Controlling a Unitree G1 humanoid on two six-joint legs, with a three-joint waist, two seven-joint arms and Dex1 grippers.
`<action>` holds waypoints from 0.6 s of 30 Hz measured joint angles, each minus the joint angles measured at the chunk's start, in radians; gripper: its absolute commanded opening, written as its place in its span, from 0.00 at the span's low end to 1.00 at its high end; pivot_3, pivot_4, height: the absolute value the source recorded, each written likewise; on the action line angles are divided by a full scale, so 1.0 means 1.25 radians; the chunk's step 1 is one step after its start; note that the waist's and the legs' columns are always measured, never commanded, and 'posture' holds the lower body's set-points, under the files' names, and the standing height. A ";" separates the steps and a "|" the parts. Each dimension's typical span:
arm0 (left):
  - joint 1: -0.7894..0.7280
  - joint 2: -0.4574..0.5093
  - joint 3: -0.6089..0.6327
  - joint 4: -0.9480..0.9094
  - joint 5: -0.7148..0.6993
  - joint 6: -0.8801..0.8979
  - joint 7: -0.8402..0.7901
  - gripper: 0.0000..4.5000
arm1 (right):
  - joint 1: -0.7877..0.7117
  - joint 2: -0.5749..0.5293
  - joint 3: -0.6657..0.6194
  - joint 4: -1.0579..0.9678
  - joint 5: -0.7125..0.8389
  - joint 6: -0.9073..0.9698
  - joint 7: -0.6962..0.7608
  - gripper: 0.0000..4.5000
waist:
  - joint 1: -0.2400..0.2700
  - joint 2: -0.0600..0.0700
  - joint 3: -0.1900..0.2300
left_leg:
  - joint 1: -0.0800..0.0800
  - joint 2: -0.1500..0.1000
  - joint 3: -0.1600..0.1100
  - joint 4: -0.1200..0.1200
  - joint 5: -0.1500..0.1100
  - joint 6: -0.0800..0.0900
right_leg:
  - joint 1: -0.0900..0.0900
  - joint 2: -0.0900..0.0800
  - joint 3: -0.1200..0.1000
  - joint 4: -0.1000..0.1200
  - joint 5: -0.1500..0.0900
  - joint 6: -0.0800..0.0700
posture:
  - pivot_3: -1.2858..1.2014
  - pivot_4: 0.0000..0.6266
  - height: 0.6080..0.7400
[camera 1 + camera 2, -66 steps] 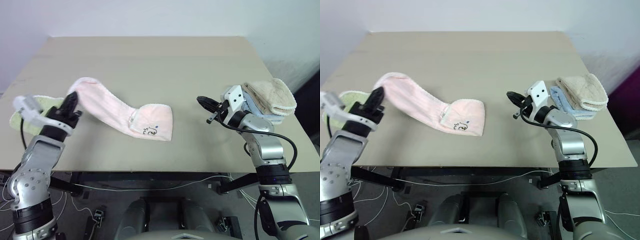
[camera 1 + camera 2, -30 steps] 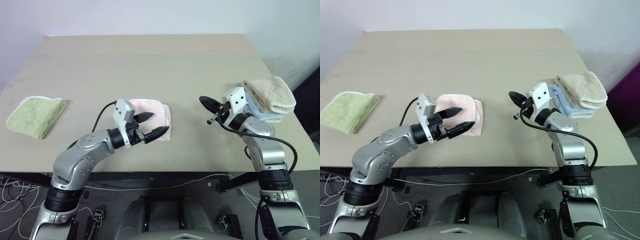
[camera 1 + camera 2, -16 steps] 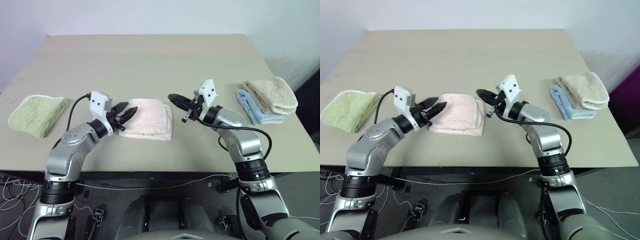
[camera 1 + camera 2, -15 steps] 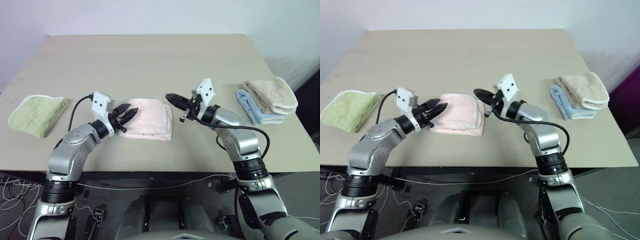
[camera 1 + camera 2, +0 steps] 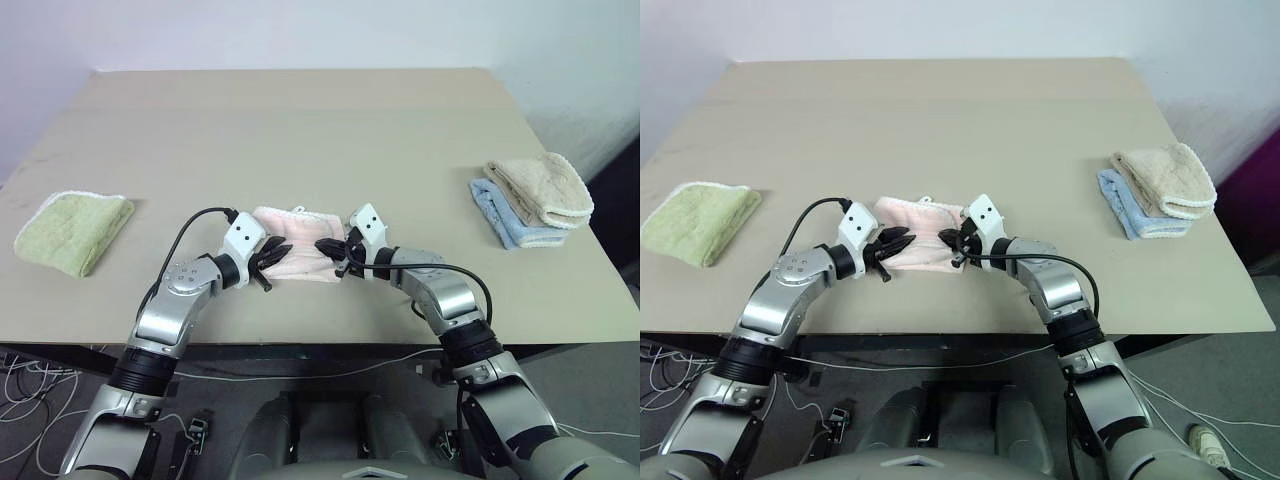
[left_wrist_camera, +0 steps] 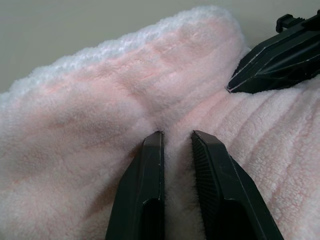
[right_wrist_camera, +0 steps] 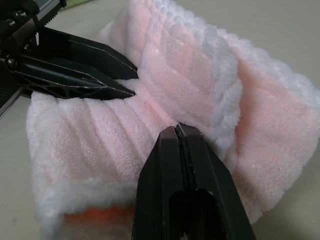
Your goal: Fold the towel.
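You have the towel [image 5: 298, 256] lying bunched near the table's [image 5: 320, 130] front edge, squeezed between both grippers. Your left gripper [image 5: 272, 254] presses in from nine o'clock, its fingers [image 6: 150, 165] narrowly parted and pinching a ridge of pink pile. Your right gripper [image 5: 328, 246] pushes in from three o'clock, fingers clenched together with nothing between them, tips touching the cloth.

Both arms are silver-grey metal with rounded, screw-dotted joint housings and black wrist sections, each bearing a white camera block just behind its gripper and a looping black cable, ending in the left gripper [image 5: 272, 254] and right gripper [image 5: 327, 246], whose tapered black fingers [image 6: 150, 200] have ribbed inner faces.
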 measured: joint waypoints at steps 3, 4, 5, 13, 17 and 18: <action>0.005 -0.037 0.085 -0.021 -0.088 0.059 0.018 0.21 | 0.024 -0.006 -0.007 -0.044 0.010 -0.001 0.017 0.00 | -0.001 -0.001 0.000 | -0.001 0.000 0.000 0.001 0.000 0.000 | -0.001 0.000 0.000 0.001 0.000 0.000 | 0.52 0.24 1.00; 0.005 -0.043 0.119 -0.034 -0.124 0.084 0.028 0.21 | 0.029 -0.010 -0.012 -0.059 0.017 -0.001 0.023 0.00 | -0.001 0.000 0.000 | -0.001 0.000 0.000 0.001 0.000 0.000 | -0.001 0.000 0.000 0.001 0.000 0.000 | 0.52 0.24 1.00; 0.003 -0.048 0.165 -0.051 -0.168 0.117 0.044 0.21 | 0.036 -0.016 -0.019 -0.080 0.024 -0.002 0.027 0.00 | -0.001 0.000 0.000 | -0.001 0.000 0.000 0.001 0.000 0.000 | -0.001 0.000 0.000 0.001 0.000 0.000 | 0.52 0.24 1.00; 0.012 -0.027 0.458 -0.093 -0.453 0.383 0.199 0.33 | 0.053 -0.059 -0.085 -0.184 0.056 -0.005 0.026 0.00 | -0.002 -0.001 0.000 | -0.001 0.000 0.000 0.001 0.000 0.000 | -0.001 0.000 0.000 0.001 0.000 0.000 | 0.52 0.24 1.00; 0.046 -0.037 0.487 -0.090 -0.534 0.486 0.234 0.61 | 0.055 -0.063 -0.093 -0.190 0.057 -0.005 0.020 0.00 | 0.001 -0.001 0.001 | -0.001 0.000 -0.001 0.002 0.000 0.000 | -0.001 0.000 0.000 0.001 0.000 0.000 | 0.52 0.24 1.00; 0.047 -0.043 0.495 -0.088 -0.561 0.509 0.239 0.69 | 0.056 -0.063 -0.093 -0.191 0.057 -0.005 0.020 0.00 | 0.001 -0.001 0.001 | -0.001 0.000 -0.001 0.002 0.000 0.000 | -0.001 0.000 0.000 0.001 0.000 0.000 | 0.52 0.24 1.00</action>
